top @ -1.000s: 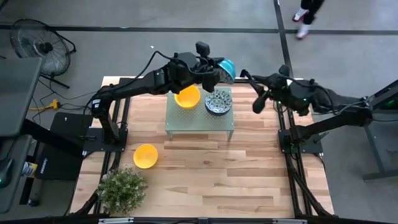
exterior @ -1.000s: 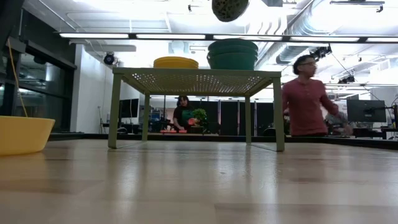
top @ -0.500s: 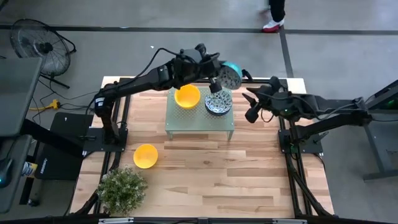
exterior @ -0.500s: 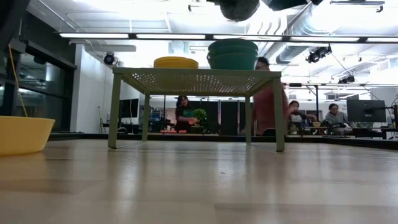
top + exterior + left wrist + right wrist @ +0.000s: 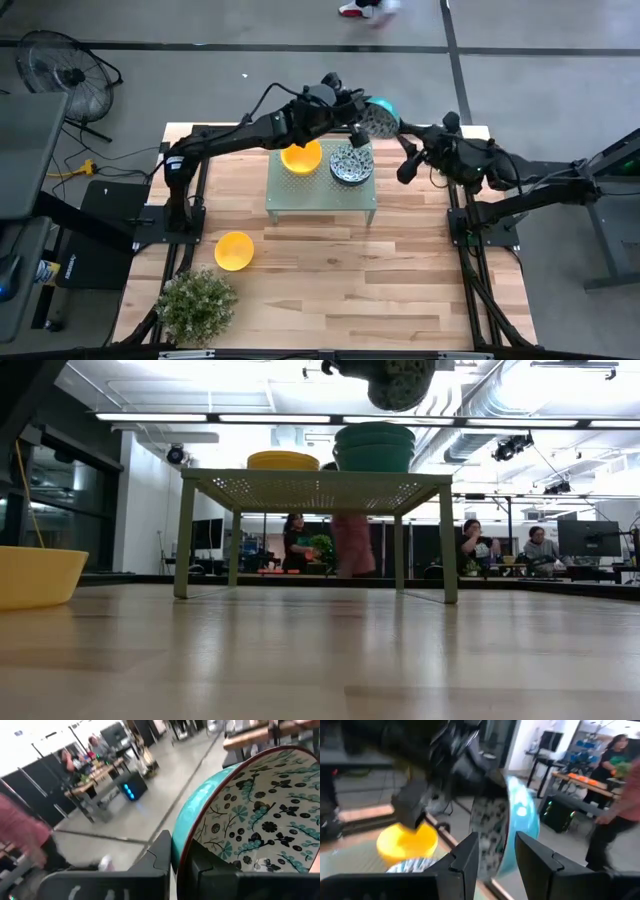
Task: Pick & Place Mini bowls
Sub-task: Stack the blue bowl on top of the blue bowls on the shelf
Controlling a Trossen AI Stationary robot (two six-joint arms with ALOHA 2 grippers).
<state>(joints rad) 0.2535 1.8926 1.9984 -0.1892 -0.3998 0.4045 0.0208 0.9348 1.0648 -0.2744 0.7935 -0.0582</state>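
Glossy patterned bowl (image 5: 260,820) in left hand (image 5: 358,118).

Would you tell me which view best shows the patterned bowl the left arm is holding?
The left wrist view: the patterned bowl fills its right half, pattern clear. The high and low views show it small; the right wrist view shows it edge-on.

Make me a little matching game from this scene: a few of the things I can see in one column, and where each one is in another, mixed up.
Things:
1. patterned bowl in the left tool
2. lone yellow bowl
3. potted plant
4. yellow bowls beside the patterned stack

Places:
A. on the bare wooden table, near the plant
B. on the pale green stand
C. held in the air, tilted on its side
D. at the table's near left corner

Pairs: 1-C, 2-A, 3-D, 4-B
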